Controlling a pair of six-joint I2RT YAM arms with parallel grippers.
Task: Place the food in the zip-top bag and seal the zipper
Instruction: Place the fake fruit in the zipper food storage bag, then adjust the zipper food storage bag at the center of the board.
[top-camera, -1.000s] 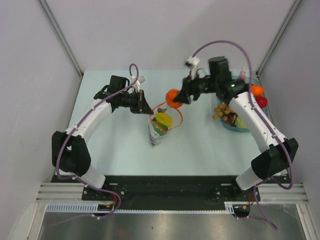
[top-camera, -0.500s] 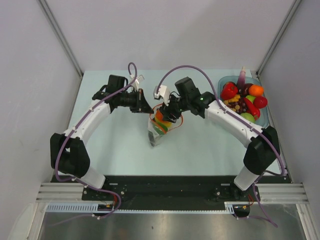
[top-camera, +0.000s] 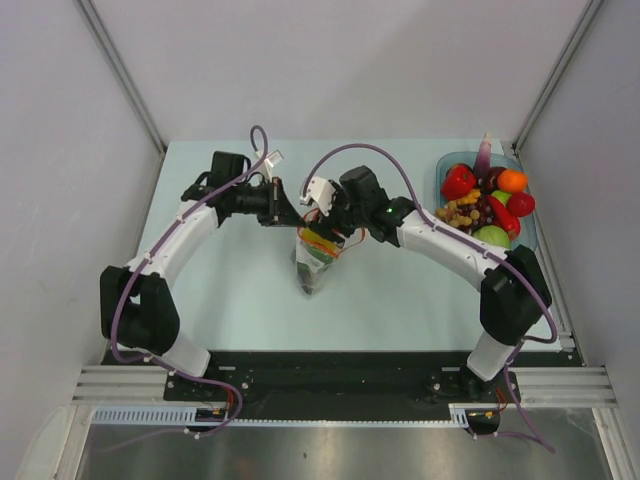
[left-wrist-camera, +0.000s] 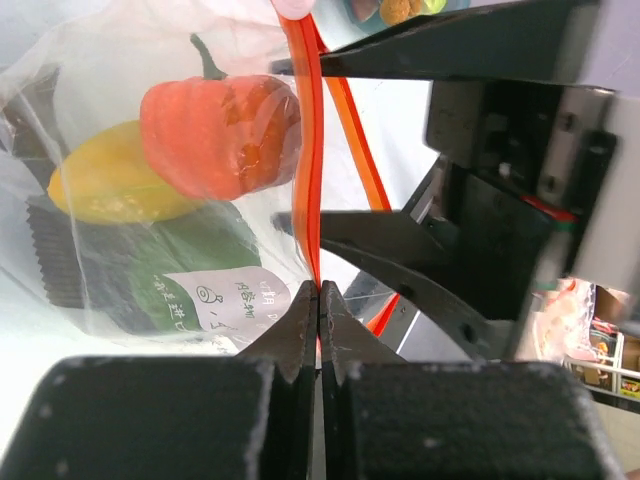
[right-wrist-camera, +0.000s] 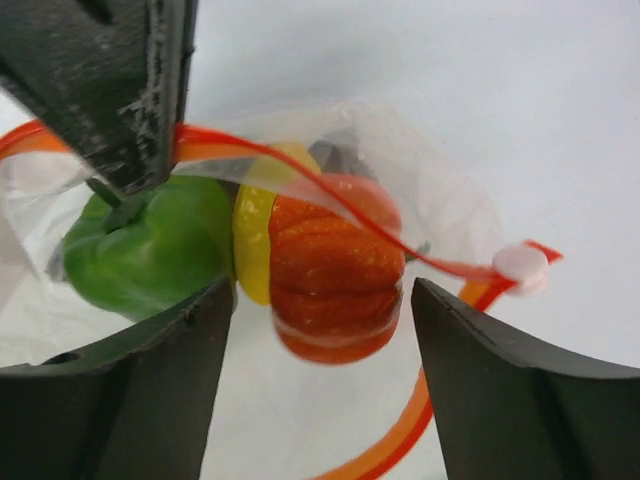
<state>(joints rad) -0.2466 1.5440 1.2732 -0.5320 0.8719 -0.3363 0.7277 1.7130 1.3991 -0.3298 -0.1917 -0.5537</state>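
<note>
Top view, upper right: tray (top-camera: 443, 165) translucent blue; food (top-camera: 460, 182) in it red, orange, green, yellow, dark purple. Table (top-camera: 400, 300) pale mint.
Left wrist view: zip-top bag (left-wrist-camera: 90, 60) clear, colourless. Zipper (left-wrist-camera: 305, 150) solid orange-red. Pumpkin (left-wrist-camera: 215, 135) orange, ribbed, dark green stem. Yellow fruit (left-wrist-camera: 105, 185) plain. Label (left-wrist-camera: 225, 300), lower centre, white with black print.
Right wrist view, left: green pepper (right-wrist-camera: 150, 245) glossy. Slider tab (right-wrist-camera: 520, 262), right, white.

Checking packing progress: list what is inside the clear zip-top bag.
Inside the crinkly clear plastic bag are a glossy orange toy pumpkin, a yellow toy fruit and a green toy pepper. Anything beneath them is covered.
</note>
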